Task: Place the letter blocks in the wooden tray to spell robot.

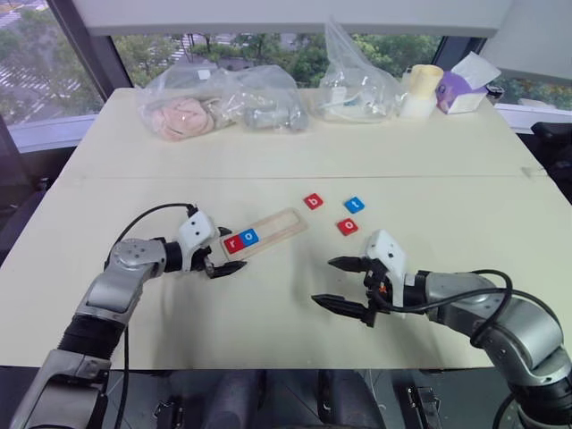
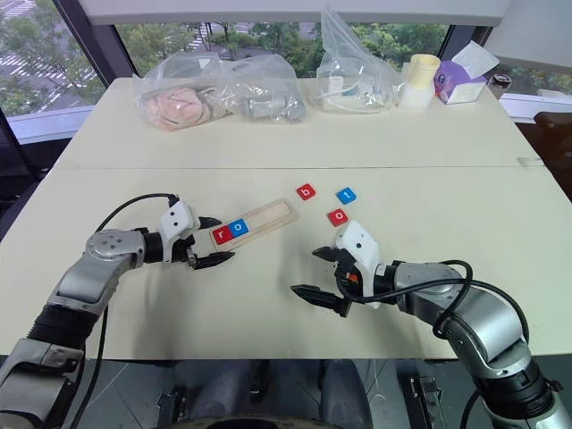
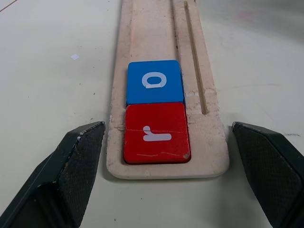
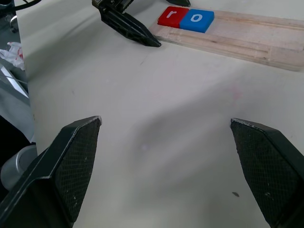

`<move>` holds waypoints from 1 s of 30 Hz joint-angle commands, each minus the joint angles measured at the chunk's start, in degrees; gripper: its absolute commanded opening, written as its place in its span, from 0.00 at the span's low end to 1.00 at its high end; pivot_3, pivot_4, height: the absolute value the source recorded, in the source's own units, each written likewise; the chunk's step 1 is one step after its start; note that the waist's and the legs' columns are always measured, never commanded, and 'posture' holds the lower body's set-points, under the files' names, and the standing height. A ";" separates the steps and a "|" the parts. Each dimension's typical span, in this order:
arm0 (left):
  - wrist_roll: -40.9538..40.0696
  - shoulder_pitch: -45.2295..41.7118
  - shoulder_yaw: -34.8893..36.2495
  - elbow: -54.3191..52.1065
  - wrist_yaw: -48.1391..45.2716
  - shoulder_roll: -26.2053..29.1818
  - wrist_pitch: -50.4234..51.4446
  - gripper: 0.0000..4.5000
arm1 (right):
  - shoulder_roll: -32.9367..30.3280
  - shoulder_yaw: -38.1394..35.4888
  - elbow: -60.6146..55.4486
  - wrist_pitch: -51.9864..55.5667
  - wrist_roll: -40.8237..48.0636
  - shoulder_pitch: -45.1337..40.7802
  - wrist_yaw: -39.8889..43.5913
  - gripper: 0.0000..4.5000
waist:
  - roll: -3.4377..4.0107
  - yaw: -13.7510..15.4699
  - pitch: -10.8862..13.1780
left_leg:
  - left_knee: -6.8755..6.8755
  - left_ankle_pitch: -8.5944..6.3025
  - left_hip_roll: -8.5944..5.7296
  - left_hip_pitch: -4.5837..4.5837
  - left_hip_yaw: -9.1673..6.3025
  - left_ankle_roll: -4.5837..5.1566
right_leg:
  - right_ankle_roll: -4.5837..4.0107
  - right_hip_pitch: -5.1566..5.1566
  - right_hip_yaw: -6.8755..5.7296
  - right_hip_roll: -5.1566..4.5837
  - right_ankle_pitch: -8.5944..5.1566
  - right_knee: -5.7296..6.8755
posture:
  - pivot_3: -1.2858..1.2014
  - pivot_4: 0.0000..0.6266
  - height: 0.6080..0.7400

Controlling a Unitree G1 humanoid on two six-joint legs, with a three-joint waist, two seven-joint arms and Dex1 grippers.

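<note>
1. A pale surface stood before large windows, with trees and streets outside.
2. Along its far edge lay two clear plastic bags, one holding pinkish and grey items, the other further right; right of these stood a cream cup and a purple tissue box.
3. The tray lay near the middle of the surface, slanted, its near end to the left and its far end to the right.
4. Two blocks sat in the tray's slot at its near-left end: the red r at the very end, and the blue o touching it on the far side. The rest of the slot was bare wood.
5. Three blocks lay loose on the surface, right of the tray's far end: the red b, the blue t to its right, and the red o nearer, just below the t.
6. The left gripper hovered at the tray's near-left end, its fingers spread wide, one on each side of that end, touching neither tray nor blocks as far as the wrist view showed.
7. The right gripper hung over bare surface, nearer than the loose blocks and right of the tray; its fingers were spread wide, holding nothing.
</note>
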 commanded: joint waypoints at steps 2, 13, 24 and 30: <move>1.72 1.59 -0.09 0.73 0.65 0.27 0.36 1.00 | -1.06 -2.20 -2.55 0.89 1.59 -1.24 0.19 0.99 | 0.01 0.00 -0.01 | 0.00 0.00 0.00 0.00 0.00 0.00 | 0.00 0.00 0.00 0.00 0.00 0.00 | 0.52 0.24 1.00; 2.20 -0.31 -1.66 2.66 -2.69 0.95 0.07 1.00 | -1.62 -3.91 -2.10 2.21 2.05 -2.22 -0.87 0.99 | 0.01 -0.03 -0.01 | 0.01 0.00 0.00 0.01 0.00 0.00 | 0.00 0.00 0.00 0.01 0.00 0.03 | 0.52 0.24 1.00; -0.67 0.39 0.74 0.62 -3.46 -0.23 1.07 0.70 | -0.41 -3.61 -2.80 4.23 3.18 -3.67 -3.06 1.00 | 0.01 -0.02 -0.01 | 0.01 0.00 0.00 0.00 -0.01 0.00 | 0.00 0.00 0.00 0.00 0.00 0.03 | 0.52 0.24 1.00; -3.63 -0.01 1.56 -1.55 -7.73 1.01 1.71 0.70 | -1.34 -5.86 -2.03 4.43 4.28 -3.04 -2.34 1.00 | 0.00 -0.05 -0.01 | 0.00 0.00 0.00 -0.01 -0.01 0.00 | -0.01 -0.01 0.00 0.00 0.00 0.03 | 0.52 0.24 1.00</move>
